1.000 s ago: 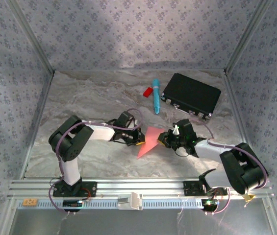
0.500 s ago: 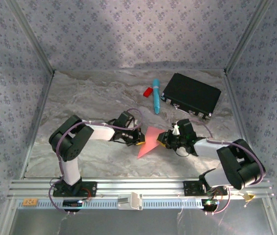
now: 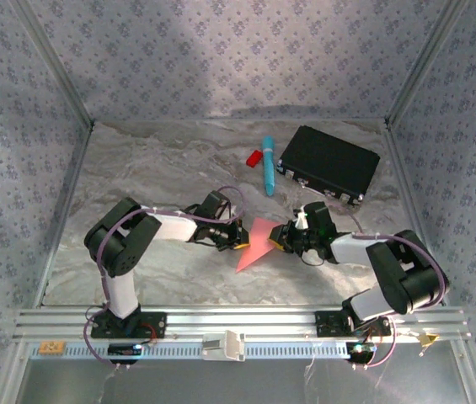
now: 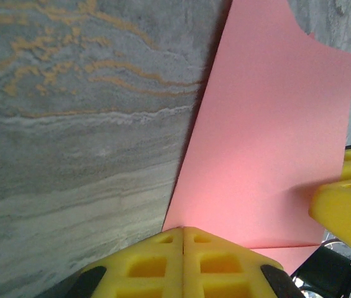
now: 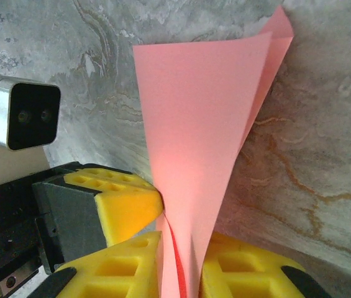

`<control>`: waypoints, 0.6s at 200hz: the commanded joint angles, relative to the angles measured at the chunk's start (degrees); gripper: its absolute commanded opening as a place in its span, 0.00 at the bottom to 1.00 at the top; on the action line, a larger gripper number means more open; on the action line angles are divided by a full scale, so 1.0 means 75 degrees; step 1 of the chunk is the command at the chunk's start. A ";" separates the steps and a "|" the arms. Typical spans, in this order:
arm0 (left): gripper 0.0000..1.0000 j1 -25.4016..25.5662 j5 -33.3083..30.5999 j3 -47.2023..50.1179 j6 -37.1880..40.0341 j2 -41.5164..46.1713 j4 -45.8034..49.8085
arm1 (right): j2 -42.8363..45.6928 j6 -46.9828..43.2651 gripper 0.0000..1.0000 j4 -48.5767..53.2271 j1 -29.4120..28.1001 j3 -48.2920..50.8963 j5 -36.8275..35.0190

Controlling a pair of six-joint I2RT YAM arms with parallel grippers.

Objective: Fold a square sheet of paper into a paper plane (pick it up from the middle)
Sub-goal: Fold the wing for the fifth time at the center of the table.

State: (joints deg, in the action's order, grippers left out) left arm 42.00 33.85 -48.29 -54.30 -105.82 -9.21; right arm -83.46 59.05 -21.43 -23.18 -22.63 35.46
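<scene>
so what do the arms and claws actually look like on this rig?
Both match: left arm and right arm have bulky black joint housings, white links, thin lilac cable looping alongside. Left claw and right claw carry yellow fingers with square moulded pockets on black mounts. Silver box camera, black face, by the left claw.

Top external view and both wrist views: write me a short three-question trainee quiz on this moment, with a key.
1. True or false: the pink paper sheet lies flat on the table.
2. Which holds the sheet? A. the left gripper alone; B. the right gripper alone; C. both.
3. What colour is the small piece lying just left of the blue pen?
Key: 1. False, it stands bent between the two grippers. 2. C. 3. Red.
</scene>
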 commanded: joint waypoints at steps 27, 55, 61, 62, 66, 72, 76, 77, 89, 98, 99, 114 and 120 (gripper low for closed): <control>0.12 0.0034 -0.0217 -0.0019 0.0145 -0.0164 0.0074 | -0.0113 -0.0084 0.11 -0.0026 0.0137 -0.0107 0.0129; 0.27 0.0037 -0.0549 -0.0032 0.0364 0.0258 0.0339 | -0.0093 0.0195 0.05 0.0086 0.0104 -0.0103 -0.0036; 0.28 0.0057 -0.0671 -0.0061 0.0458 0.0337 0.0467 | -0.0078 0.0339 0.03 0.0060 0.0095 -0.0081 -0.0104; 0.28 0.0053 -0.0693 -0.0063 0.0480 0.0362 0.0490 | -0.0071 0.0370 0.03 0.0047 0.0093 -0.0073 -0.0108; 0.29 0.0072 -0.0788 -0.0072 0.0552 0.0457 0.0575 | -0.0044 0.0494 0.03 -0.0022 0.0075 -0.0044 -0.0148; 0.30 0.0122 -0.0964 -0.0067 0.0711 0.0595 0.0695 | 0.0000 0.0667 0.03 -0.0146 0.0040 0.0002 -0.0222; 0.32 0.0165 -0.1104 -0.0075 0.0812 0.0723 0.0784 | 0.0043 0.0783 0.03 -0.0182 0.0016 0.0026 -0.0290; 0.32 0.0171 -0.1144 -0.0070 0.0856 0.0754 0.0819 | 0.0054 0.0809 0.03 -0.0186 0.0012 0.0034 -0.0318; 0.36 0.0367 -0.1659 -0.0113 0.1314 0.1106 0.1183 | 0.0166 0.1057 0.02 -0.0176 -0.0060 0.0076 -0.0578; 0.37 0.0573 -0.2131 -0.0180 0.1722 0.1381 0.1511 | 0.0224 0.1182 0.02 -0.0184 -0.0120 0.0068 -0.0643; 0.37 0.0598 -0.2174 -0.0193 0.1786 0.1399 0.1557 | 0.0233 0.1202 0.02 -0.0187 -0.0120 0.0060 -0.0647; 0.39 0.1027 -0.3024 -0.0325 0.2491 0.1786 0.2111 | 0.0307 0.1388 0.02 -0.0190 -0.0173 0.0047 -0.0713; 0.39 0.1182 -0.3272 -0.0355 0.2708 0.1908 0.2277 | 0.0352 0.1437 0.02 -0.0144 -0.0179 0.0048 -0.0742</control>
State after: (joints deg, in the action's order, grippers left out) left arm 46.41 20.27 -48.47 -44.23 -96.57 -0.60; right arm -82.70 65.84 -22.06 -23.92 -22.52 32.23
